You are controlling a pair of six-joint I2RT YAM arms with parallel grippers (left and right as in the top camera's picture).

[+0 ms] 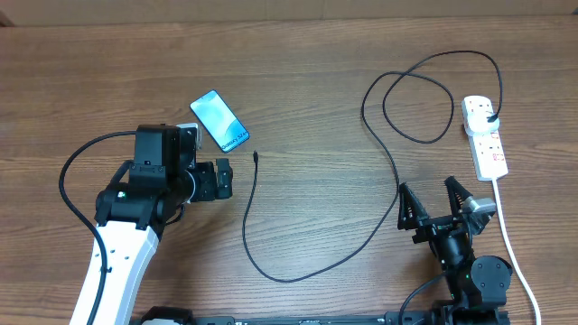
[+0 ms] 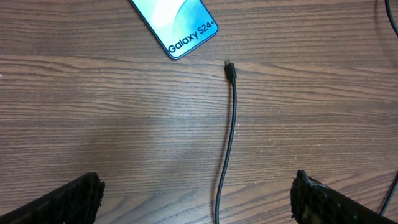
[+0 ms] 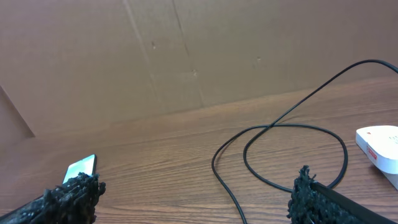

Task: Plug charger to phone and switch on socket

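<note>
Surface: brown wood-grain table (image 1: pixel 307 72); plain brown wall (image 3: pixel 186 50) behind.
Phone (image 1: pixel 219 118): upper left, flat, screen lit.
Charger (image 1: pixel 246 221): looping centre to upper right; tip (image 2: pixel 231 70) near phone, not touching.
Socket (image 1: pixel 485 135): right edge.
Left gripper (image 2: pixel 196 199), right gripper (image 1: pixel 427 186): fingers spread, empty.

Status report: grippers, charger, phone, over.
Left gripper open, right gripper open, both empty. Charger tip on table near phone, not plugged. Nothing in the way.

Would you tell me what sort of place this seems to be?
Likely a robot lab workbench: a wood-grain table, what looks like a cardboard backdrop, and a white power strip.
</note>
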